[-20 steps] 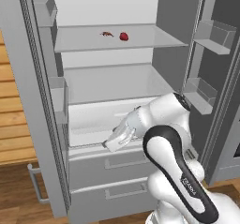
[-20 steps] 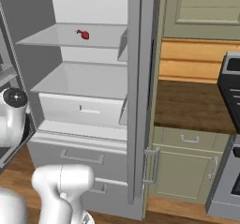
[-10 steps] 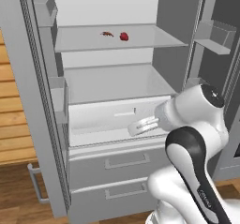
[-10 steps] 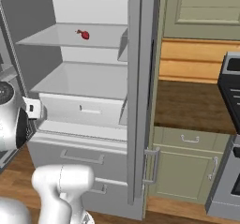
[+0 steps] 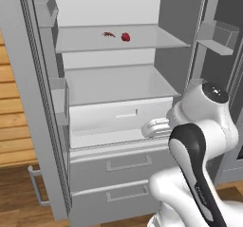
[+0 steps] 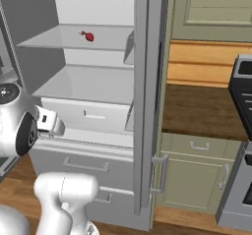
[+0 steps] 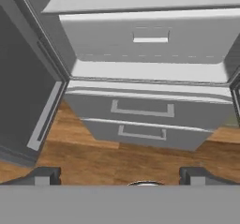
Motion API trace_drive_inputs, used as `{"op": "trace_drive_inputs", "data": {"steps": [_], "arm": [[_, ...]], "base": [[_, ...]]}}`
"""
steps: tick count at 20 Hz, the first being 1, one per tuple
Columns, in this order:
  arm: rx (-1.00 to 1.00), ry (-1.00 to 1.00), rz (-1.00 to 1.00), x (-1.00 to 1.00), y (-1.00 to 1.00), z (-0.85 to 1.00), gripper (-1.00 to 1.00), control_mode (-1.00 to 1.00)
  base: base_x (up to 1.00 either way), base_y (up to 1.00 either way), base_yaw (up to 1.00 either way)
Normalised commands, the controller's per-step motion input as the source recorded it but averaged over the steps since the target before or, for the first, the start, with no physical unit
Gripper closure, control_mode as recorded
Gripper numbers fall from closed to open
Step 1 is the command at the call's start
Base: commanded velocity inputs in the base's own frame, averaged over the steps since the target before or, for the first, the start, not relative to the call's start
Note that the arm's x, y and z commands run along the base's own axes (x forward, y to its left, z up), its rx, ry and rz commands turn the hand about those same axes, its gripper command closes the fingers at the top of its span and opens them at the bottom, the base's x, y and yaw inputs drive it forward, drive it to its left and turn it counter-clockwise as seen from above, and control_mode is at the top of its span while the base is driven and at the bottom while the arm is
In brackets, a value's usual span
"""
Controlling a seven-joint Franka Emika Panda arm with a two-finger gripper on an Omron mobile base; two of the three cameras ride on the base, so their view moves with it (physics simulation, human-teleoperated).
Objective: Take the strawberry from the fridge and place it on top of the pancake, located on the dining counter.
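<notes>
- Fridge [image 5: 118, 107] stands with both doors swung wide; you see a smooth white interior, flat pale shelves and a box-shaped crisper drawer [image 5: 118, 114] with a slim recessed handle.
- Strawberry [image 5: 125, 37], a tiny glossy red rounded berry, sits on the upper shelf [image 5: 142, 40], toward its back; in the right base view it shows at [image 6: 89, 37].
- Just beside it on that shelf lies a thin flat brownish-red scrap [image 5: 108, 34], apart from the berry.
- Your gripper [image 7: 120, 174] hangs in front of the fridge at crisper-drawer level, well below the berry; its two dark finger tips stand wide apart, nothing between them.
- Two light grey lower drawers [image 7: 140, 109] with thin bar handles face you in the hand view, over a brown wood-plank floor [image 7: 117, 160].
- Clear bins [image 5: 218, 36] line the door.
</notes>
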Motion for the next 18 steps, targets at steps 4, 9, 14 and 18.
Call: {"op": "trace_drive_inputs", "data": {"steps": [4, 9, 14, 18], "arm": [[0.0, 0.11, 0.0, 0.08, -0.01, -0.2, -1.0, -1.0], [0.0, 0.05, 0.0, 0.16, 0.08, -0.04, -1.0, 1.0], [0.0, 0.0, 0.0, 0.0, 0.0, 0.0, -1.0, 1.0], [0.0, 0.0, 0.0, 0.0, 0.0, 0.0, -1.0, 1.0]], "base": [[0.0, 0.0, 0.0], [0.79, 0.36, -0.02], [0.71, 0.05, -0.01], [0.53, 0.0, -0.04]]}}
